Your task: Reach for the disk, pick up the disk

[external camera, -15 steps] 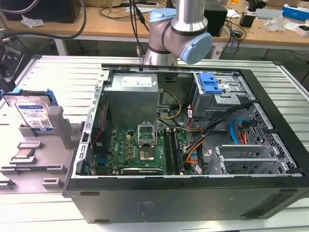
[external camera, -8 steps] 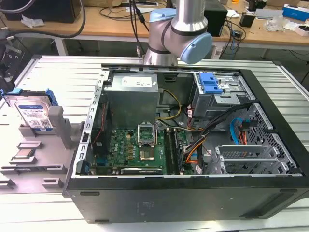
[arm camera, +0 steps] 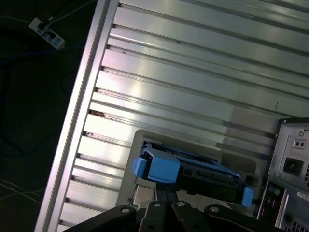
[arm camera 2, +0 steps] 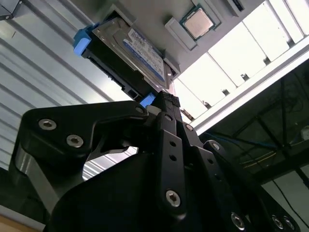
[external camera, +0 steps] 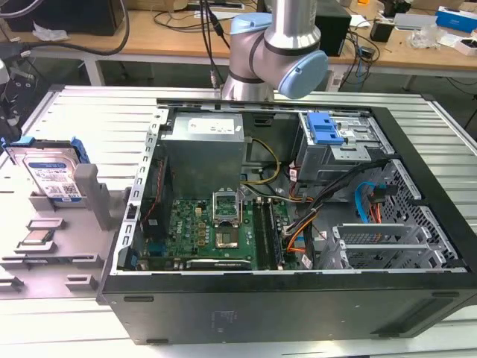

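Basically mid-reach: disk (external camera: 52, 173) sits propped in the grey stand (external camera: 93, 190) at the exterior view's left, gripper (arm camera 2: 166, 100) points at it without visible contact and holds nothing, it's shut, grab and lift both left.

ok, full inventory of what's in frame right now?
flat silver-grey hard-drive disk with blue rails: 1, silver-grey/blue, standing tilted in fixture, exterior view's left
small square silver processor chip: 1, silver, in fixture recess
grey plastic fixture: 1, grey, on table beside case
open black computer case: 1, black, on table
green motherboard: 1, green, inside case
blue ridged latch: 1, blue, inside case
slatted aluminium table: 1, silver, under case and fixture
robot arm: 1, silver/light blue, behind case
black end effector: 1, black, pointing toward disk
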Tool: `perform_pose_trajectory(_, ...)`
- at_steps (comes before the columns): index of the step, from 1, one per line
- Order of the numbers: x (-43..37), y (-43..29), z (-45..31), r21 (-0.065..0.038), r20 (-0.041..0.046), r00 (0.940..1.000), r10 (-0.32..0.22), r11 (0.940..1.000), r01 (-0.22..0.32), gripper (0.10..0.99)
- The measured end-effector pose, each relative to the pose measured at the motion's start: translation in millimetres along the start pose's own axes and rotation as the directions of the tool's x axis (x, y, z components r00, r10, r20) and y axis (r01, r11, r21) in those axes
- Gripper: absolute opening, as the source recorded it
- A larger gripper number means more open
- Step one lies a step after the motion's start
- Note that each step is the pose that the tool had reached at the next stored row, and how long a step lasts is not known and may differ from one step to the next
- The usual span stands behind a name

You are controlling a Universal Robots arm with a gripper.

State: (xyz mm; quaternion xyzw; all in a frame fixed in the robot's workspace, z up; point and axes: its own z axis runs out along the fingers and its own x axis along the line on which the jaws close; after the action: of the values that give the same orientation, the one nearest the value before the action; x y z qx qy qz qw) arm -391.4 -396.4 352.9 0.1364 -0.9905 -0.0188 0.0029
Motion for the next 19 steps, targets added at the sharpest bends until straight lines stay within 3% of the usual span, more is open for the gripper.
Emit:
perform_pose_trajectory(7,0.0,0.0,0.0,0.000,-0.0029,0.9969,-0.078,0.9969,0.078,0.106)
perform_pose_trajectory(13,0.0,0.0,0.0,-0.001,-0.0072,0.9820,-0.189,0.9821,0.189,0.106)
perform_pose_trajectory(16,0.0,0.0,0.0,-0.001,-0.0099,0.9652,-0.261,0.9653,0.261,0.106)
perform_pose_trajectory(18,0.0,0.0,0.0,-0.002,-0.0131,0.9385,-0.345,0.9386,0.345,0.106)
perform_pose_trajectory(19,0.0,0.0,0.0,-0.002,-0.0136,0.9344,-0.356,0.9345,0.356,0.106)
